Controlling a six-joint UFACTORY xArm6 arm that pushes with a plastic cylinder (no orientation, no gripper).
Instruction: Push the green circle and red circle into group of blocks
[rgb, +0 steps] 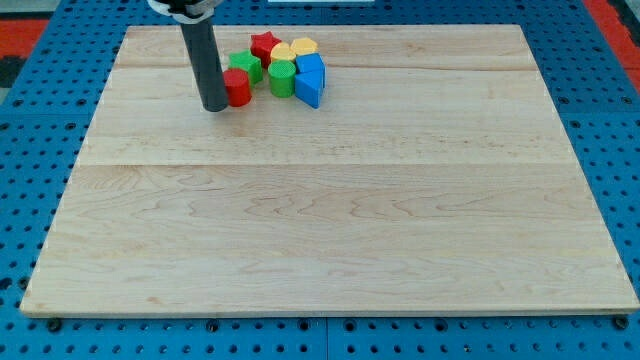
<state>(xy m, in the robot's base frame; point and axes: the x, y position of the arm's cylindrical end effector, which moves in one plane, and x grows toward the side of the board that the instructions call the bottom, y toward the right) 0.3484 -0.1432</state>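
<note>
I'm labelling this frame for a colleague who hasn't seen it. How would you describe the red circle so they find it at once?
Look at the cluster of blocks near the top edge of the wooden board. The red circle is its leftmost piece, a short red cylinder right beside my tip. The other red block, the red star, sits farther up.

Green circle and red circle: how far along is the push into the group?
Done: the green circle sits against the cluster, touching the blue blocks below the yellow ones. In hand: my tip is against the view's left side of the red circle, which sits just below the green block. Left: a small gap remains between both circles.
</note>
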